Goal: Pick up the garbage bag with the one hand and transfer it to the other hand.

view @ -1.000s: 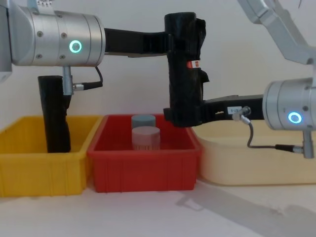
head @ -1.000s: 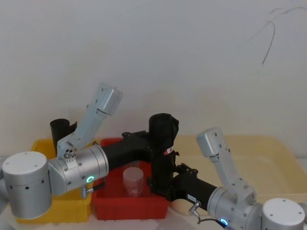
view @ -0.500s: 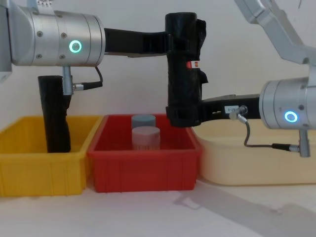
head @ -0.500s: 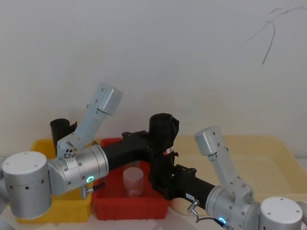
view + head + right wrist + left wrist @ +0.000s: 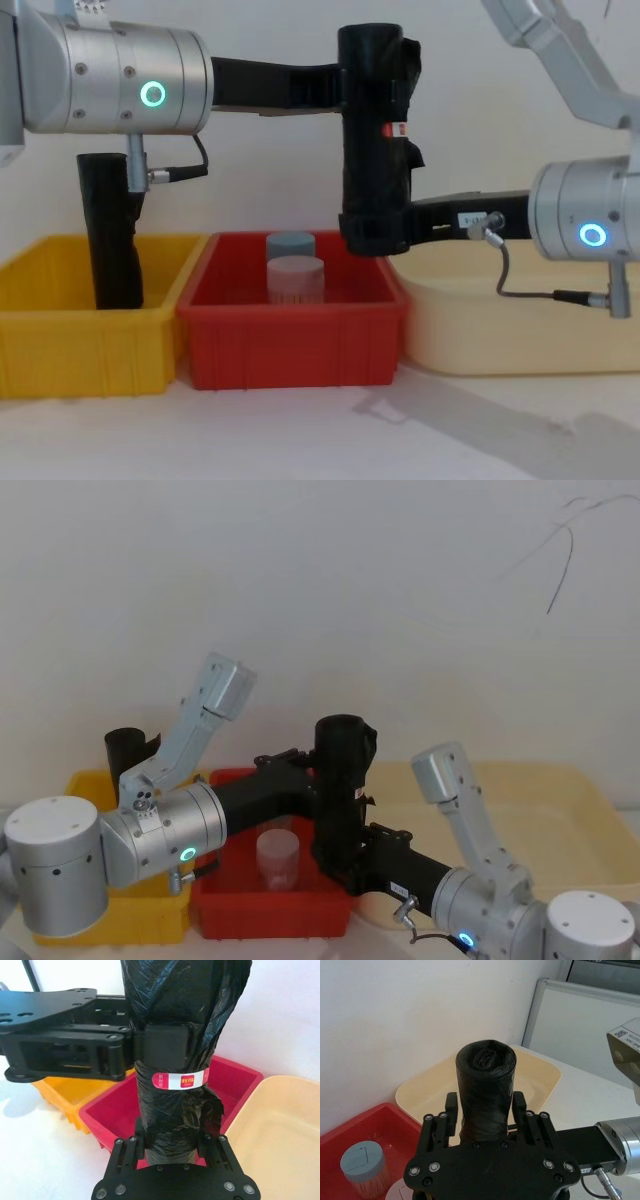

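Chest view puts the garbage bag (image 5: 375,150) up in the air, standing straight. It is a tall black roll of crinkly plastic with a small red-and-white label (image 5: 394,129) partway down its side. Its bottom hangs just above the right end of the red bin (image 5: 290,340), next to the cream tub (image 5: 520,335).

Two grippers have hold of it at once. The left gripper (image 5: 485,1112) reaches in from the left, on the arm with the green ring (image 5: 152,94). It squeezes the top part of the roll, one finger on each side, above the label. The right gripper (image 5: 172,1142) reaches in from the right, on the arm with the blue ring (image 5: 592,236). It is lower down, below the label, and its two fingers press against both sides of the roll near the bottom, so it grips the bag too.

Under the bag, two jars stand in the red bin, one behind the other: the front jar (image 5: 295,280) has a pale lid and the back jar (image 5: 290,243) has a grey lid. Neither touches the bag.

Left of the red bin sits a yellow bin (image 5: 80,345) with another black roll (image 5: 112,240) standing in it, well apart from the bag.
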